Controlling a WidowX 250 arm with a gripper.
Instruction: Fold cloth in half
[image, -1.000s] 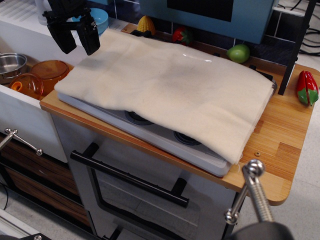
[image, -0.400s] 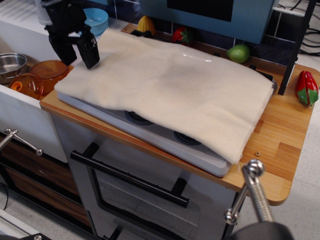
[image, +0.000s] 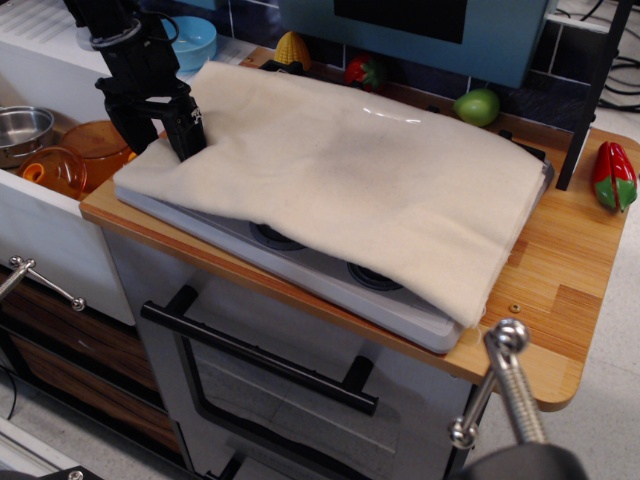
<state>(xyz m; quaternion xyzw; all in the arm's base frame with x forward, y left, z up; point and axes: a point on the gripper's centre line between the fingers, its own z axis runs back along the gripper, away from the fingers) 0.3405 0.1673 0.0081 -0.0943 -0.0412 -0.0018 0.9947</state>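
Note:
The cream cloth (image: 340, 180) lies spread over the white-grey stovetop (image: 330, 275), covering most of it, with its front right corner hanging over the slab's edge. My black gripper (image: 165, 148) is down at the cloth's left edge near the front left corner. Its jaws are apart and straddle that edge. One finger (image: 187, 128) presses on the fabric and the other (image: 133, 122) is just off the cloth to the left. The cloth edge bunches slightly between them.
Two orange bowls (image: 95, 140) and a steel pot (image: 22, 128) sit in the sink to the left. A blue bowl (image: 195, 40), toy corn (image: 292, 48), a red fruit (image: 365, 70) and a green fruit (image: 477, 105) line the back. A red pepper (image: 613, 175) lies on the wooden counter (image: 560, 290) by a black post (image: 590, 90).
The gripper has come down onto the cloth's left edge. The cloth's left edge has shifted a little.

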